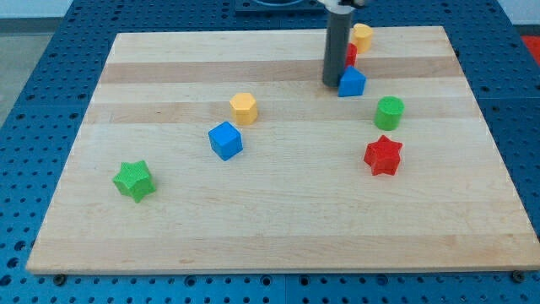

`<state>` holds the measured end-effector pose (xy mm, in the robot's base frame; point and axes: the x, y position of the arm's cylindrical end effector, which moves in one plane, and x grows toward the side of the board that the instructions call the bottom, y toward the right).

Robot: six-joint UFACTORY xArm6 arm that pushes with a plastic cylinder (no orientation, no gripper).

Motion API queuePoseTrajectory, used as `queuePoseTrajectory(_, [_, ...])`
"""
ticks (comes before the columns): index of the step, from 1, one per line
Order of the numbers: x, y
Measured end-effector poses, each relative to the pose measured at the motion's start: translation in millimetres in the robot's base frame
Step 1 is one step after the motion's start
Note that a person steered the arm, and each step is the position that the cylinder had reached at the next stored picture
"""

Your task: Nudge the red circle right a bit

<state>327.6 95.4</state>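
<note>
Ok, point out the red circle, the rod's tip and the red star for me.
red circle (352,53): camera view, its visible right sliver beside the rod.
my tip (332,83): camera view, the rod's very lower end.
red star (383,154): camera view, its top face centre.

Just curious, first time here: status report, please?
My tip at red circle's left, mostly hiding it. Blue block beside tip. Yellow block behind circle.

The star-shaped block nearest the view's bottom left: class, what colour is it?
Green. The green star shows clearly in the camera view, the only view.
</note>
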Motion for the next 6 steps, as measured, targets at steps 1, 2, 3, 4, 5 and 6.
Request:
queuePoseTrajectory(1, [1.2,9.0])
queuePoseTrajectory(2, [-13.9,-7.5])
queuePoseTrajectory(3, [-43.7,-65.6])
queuePoseTrajectory(4, [-45.2,-69.2])
queuePoseTrajectory(5, [-40.1,-70.6])
queuePoseTrajectory(6, [-39.2,-56.9])
